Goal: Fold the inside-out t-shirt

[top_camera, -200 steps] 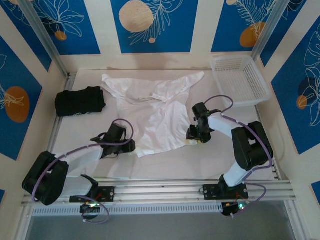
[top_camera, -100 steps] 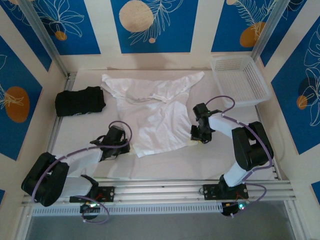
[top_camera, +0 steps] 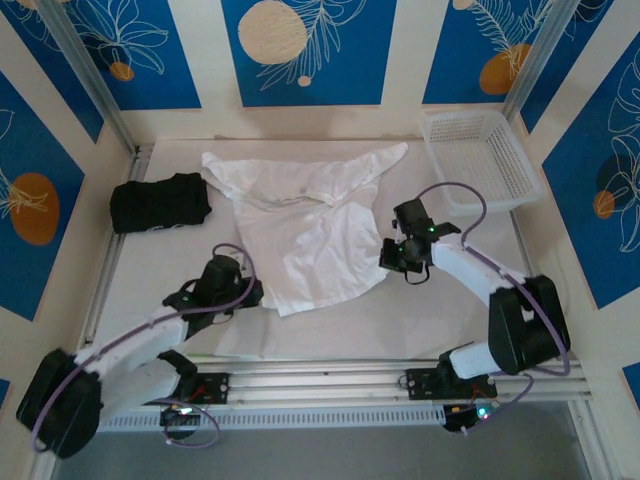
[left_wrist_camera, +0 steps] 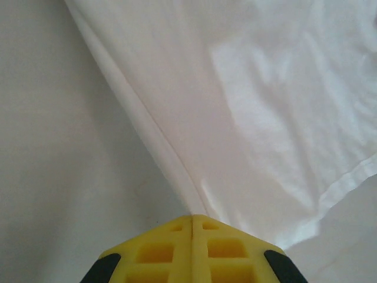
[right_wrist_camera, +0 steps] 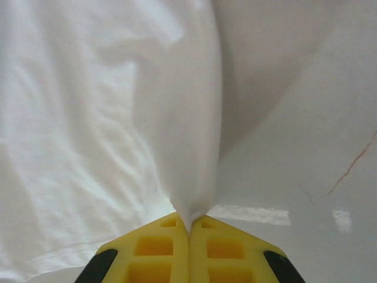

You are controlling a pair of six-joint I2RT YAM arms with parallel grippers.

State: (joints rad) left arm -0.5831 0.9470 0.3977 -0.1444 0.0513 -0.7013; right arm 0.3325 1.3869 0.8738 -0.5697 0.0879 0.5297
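Observation:
The inside-out t-shirt [top_camera: 305, 225], white and thin, lies spread in the middle of the table with its hem toward me. My left gripper [top_camera: 260, 296] sits at the shirt's near-left side edge. In the left wrist view its yellow fingers [left_wrist_camera: 153, 250] are pressed together, and the shirt's side seam [left_wrist_camera: 147, 118] runs into their tip [left_wrist_camera: 192, 219]. My right gripper [top_camera: 386, 262] is at the near-right edge. In the right wrist view the right gripper [right_wrist_camera: 189, 227] is shut on a pinched fold of the shirt [right_wrist_camera: 188, 147] that rises off the table.
A black folded garment [top_camera: 160, 202] lies at the left of the table. A white basket [top_camera: 480, 160] stands at the back right corner. The metal rail [top_camera: 320, 375] with both arm bases runs along the near edge.
Both grippers went from open to shut on the shirt's side edges. The left arm rose a little, its elbow swinging outward to the left, and the right arm swung its elbow outward to the right.

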